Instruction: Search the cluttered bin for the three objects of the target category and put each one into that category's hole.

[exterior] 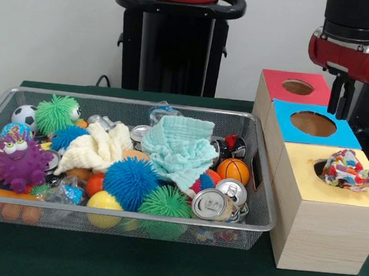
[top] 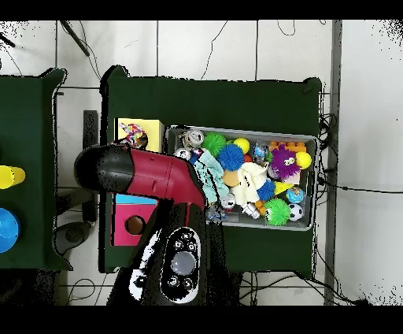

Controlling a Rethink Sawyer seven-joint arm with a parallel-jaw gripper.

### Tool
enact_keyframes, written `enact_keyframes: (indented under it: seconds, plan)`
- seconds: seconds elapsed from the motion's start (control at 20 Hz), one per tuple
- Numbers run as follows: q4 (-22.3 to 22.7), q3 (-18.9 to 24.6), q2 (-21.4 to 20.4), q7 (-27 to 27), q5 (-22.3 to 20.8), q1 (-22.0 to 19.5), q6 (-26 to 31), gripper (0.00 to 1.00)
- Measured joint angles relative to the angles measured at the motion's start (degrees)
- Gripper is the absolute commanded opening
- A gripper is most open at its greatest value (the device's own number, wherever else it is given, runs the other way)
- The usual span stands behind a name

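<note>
A knotted, patchy fabric bundle (exterior: 350, 171) sits crumpled in the round hole (exterior: 323, 168) of the yellow-topped pale wooden box, beside the wire-mesh bin (exterior: 165, 222) on the green-clothed counter (exterior: 98, 259), while the hand (exterior: 341, 99) hangs above, grip unclear.

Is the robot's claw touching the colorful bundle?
Apart. The front view shows the gripper above the blue box, with clear space before the bundle on the yellow box.

Arm (exterior: 352, 36): I see it cut off by the top edge.
Blue-topped box (top: 130, 211): mostly under the arm overhead.
Bin (exterior: 254, 225) contents: lower layers buried.
</note>
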Motion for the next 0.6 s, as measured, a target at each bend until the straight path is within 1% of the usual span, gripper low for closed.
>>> enact_keyframes:
  seconds: [0.4, 0.55, 0.6]
  plan:
    - [0.3, 0.0, -0.1, 0.0, 0.0, 0.0, -0.5, 0.0]
    - [0.4, 0.0, -0.1, 0.0, 0.6, 0.0, -1.8, 0.0]
    - [0.5, 0.0, -0.1, 0.0, 0.9, 0.0, -3.2, 0.0]
